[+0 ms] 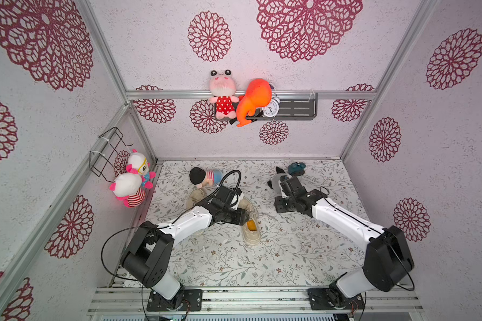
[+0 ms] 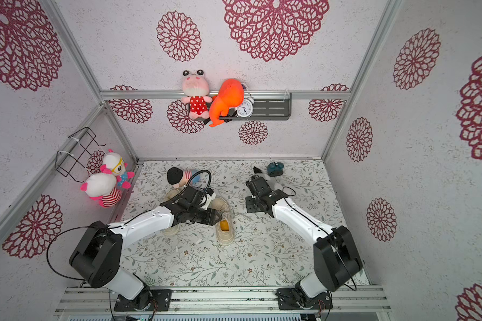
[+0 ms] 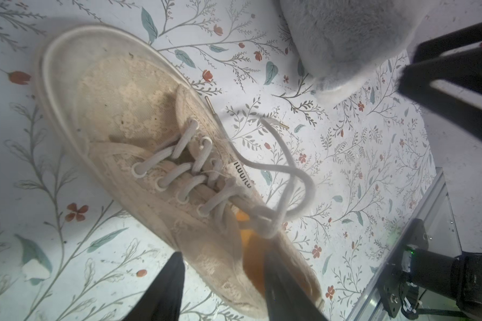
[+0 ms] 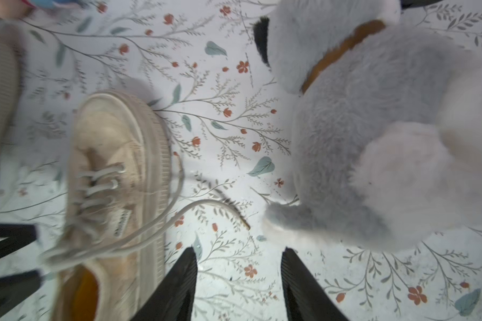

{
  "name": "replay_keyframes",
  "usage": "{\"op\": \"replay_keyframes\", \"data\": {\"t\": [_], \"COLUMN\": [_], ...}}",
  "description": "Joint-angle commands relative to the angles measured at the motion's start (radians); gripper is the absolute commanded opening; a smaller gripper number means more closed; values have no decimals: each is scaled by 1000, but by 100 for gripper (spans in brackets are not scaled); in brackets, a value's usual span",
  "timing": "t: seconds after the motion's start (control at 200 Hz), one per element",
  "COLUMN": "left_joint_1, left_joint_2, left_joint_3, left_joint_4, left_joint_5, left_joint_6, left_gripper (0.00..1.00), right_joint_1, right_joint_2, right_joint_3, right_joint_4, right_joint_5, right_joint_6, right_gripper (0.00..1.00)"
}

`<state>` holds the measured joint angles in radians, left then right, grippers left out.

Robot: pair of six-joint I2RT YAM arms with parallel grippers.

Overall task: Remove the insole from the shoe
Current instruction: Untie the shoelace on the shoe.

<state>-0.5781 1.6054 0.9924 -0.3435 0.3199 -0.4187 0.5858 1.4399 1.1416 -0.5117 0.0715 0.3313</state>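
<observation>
Shoe (image 1: 250,235) lies at mid-tabletop (image 1: 262,264), orange insole (image 1: 251,225) seated inside. Left claw (image 3: 226,255) is part-open and straddles the shoe's side wall, with one finger over the insole and one outside. Farther right, right claw (image 4: 238,249) is part-open and empty, beside a grey plush toy (image 4: 373,139).

Shoe (image 3: 139,139): beige lace-patterned cloth, matt; insole (image 3: 249,250): orange, smooth, possibly foam.

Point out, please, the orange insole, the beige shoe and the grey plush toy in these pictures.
orange insole (image 1: 251,225), in a top view, the part exposed in the shoe's opening
beige shoe (image 3: 109,91), left wrist view, the toe cap
grey plush toy (image 4: 345,144), right wrist view, the furry body
</observation>
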Motion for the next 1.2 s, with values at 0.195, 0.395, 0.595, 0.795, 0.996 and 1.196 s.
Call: {"op": "replay_keyframes", "data": {"t": [0.195, 0.395, 0.595, 0.795, 0.996, 1.196], "left_joint_1": [-5, -5, -5, -3, -3, -3], "left_joint_2": [64, 87, 99, 76, 69, 61], "left_joint_3": [48, 62, 73, 54, 34, 32], "left_joint_4": [-15, -22, -40, -40, -37, -3], "left_joint_5": [-8, -22, -77, -123, -159, -138], "left_joint_6": [13, 2, -17, -23, -42, -59], "left_gripper": [48, 50, 35, 13, 0, 0], "right_joint_1": [194, 210, 210, 173, 109, 108], "right_joint_2": [-9, 114, 198, 172, 131, 127], "right_joint_3": [-129, -119, -83, -107, -163, -123], "right_joint_4": [190, 270, 289, 268, 274, 265], "right_joint_5": [-160, -144, -98, 9, -15, -82], "right_joint_6": [16, 13, 10, 85, 146, 168], "right_gripper": [49, 50, 46, 20, 10, 21]}}
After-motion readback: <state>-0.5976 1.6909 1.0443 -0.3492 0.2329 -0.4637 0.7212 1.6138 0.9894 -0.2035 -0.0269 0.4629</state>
